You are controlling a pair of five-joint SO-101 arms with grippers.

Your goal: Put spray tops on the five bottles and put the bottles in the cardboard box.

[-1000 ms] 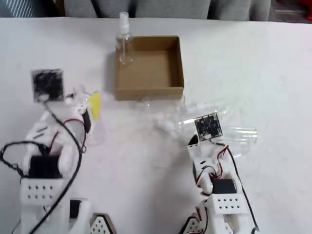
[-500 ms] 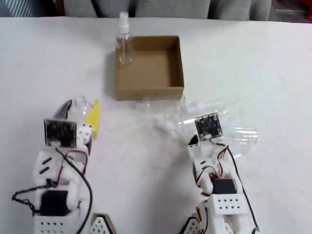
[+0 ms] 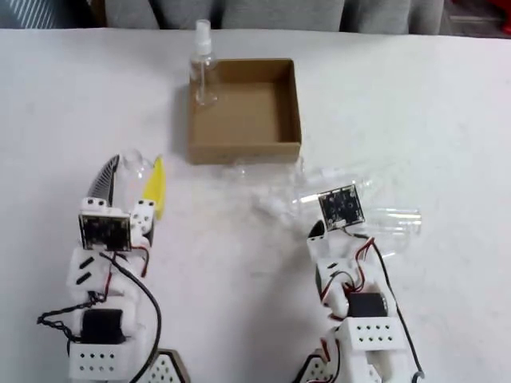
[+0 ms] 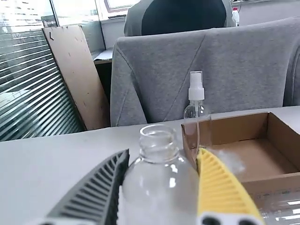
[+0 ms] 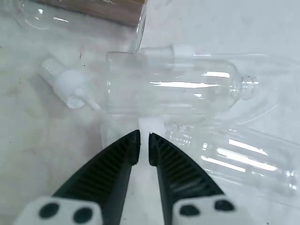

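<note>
Left end effector (image 4: 164, 153) clasping capless bottle (image 4: 157, 185), cardboard box (image 4: 243, 127) beyond

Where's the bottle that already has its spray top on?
High view: the clear bottle with a white spray top stands upright at the brown cardboard box's far left corner.

Left wrist view's edge crops the bottle (image 4: 157, 183); the cardboard box (image 4: 239, 129) too.

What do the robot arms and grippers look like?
The left arm and right arm are white shells with black motors, red and black cables, square black camera boards. The left gripper has one dark ribbed finger and one yellow; the right gripper has two black fingers.
</note>
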